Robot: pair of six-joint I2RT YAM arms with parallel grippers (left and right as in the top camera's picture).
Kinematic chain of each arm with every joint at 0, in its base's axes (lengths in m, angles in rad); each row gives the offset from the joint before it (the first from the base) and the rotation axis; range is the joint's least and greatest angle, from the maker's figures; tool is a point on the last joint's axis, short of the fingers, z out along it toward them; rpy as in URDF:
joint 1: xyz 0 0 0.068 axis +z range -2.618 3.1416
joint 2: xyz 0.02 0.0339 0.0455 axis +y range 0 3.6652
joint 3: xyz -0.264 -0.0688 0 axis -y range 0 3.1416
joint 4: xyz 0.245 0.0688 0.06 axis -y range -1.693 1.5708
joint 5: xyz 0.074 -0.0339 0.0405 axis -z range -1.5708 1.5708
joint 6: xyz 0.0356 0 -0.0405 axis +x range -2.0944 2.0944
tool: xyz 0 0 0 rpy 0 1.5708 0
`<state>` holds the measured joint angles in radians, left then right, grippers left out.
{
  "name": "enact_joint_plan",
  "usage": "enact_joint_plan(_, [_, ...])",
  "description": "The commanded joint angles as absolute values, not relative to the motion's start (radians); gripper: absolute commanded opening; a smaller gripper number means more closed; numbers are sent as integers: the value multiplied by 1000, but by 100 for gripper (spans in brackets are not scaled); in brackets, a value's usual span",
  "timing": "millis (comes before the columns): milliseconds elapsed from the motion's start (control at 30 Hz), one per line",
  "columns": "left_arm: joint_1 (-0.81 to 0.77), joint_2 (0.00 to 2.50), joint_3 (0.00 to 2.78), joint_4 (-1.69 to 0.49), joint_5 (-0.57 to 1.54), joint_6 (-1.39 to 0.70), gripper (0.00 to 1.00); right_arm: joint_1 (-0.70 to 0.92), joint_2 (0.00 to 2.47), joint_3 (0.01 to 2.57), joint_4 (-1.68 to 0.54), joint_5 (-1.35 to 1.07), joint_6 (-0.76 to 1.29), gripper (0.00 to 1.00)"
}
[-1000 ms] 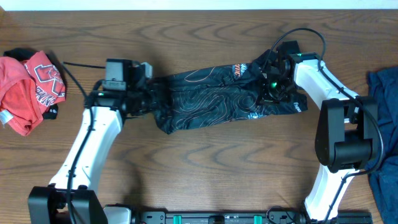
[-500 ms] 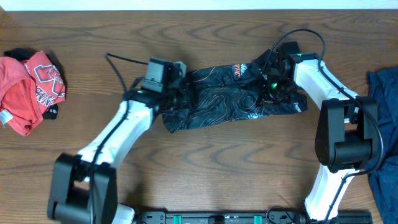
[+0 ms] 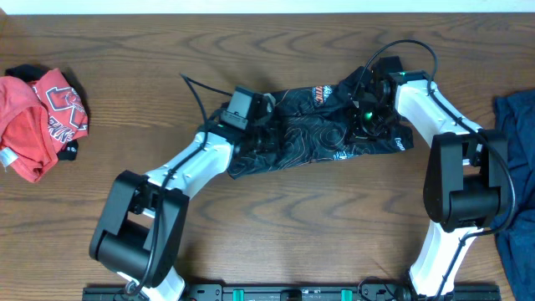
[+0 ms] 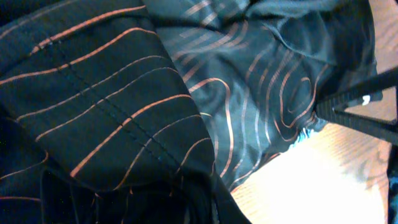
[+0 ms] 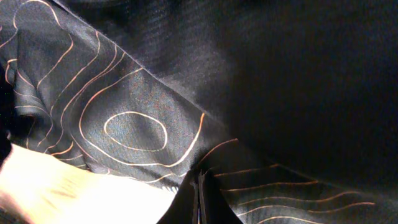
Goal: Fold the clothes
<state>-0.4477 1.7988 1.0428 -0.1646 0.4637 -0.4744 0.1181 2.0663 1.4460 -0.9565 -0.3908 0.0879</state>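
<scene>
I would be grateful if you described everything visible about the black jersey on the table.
The black jersey is thin, slightly shiny fabric with fine orange contour lines and white and red logos near its edges. It lies crumpled in a long band across the wooden table, its left end bunched at the left gripper. The right gripper pinches its right end.

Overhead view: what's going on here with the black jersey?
Both arms are working on the black jersey on the table. The left fingers grip its left end, bunched in toward the middle; the right fingers hold the right end near the logo. The fold is only partly done. A red garment lies far left, a blue garment far right.
</scene>
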Motion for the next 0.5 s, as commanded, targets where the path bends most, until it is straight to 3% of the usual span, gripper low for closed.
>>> enact_joint_plan(0, [-470,1826,1088,-151,459,-480,6,119,2063,1443,-960,-424,96,1])
enact_joint_plan(67, [-470,1832,1089,-150,458,-481,7,119,2063,1443,-962,-427,96,1])
enact_joint_plan(133, [-468,1840,1089,-150,458,-481,28,119,2063,1443,-965,-427,96,1])
enact_joint_plan(200, [-467,1847,1089,-147,458,-480,33,119,2063,1443,-966,-427,96,1])
enact_joint_plan(267, [-467,1852,1089,-137,458,-481,61,119,2063,1444,-966,-427,96,1])
enact_joint_plan(300, [-467,1852,1090,-135,458,-480,66,119,2063,1444,-968,-427,96,1])
enact_joint_plan(467, [-460,1852,1131,-126,458,-480,66,119,2063,1444,-975,-427,96,1])
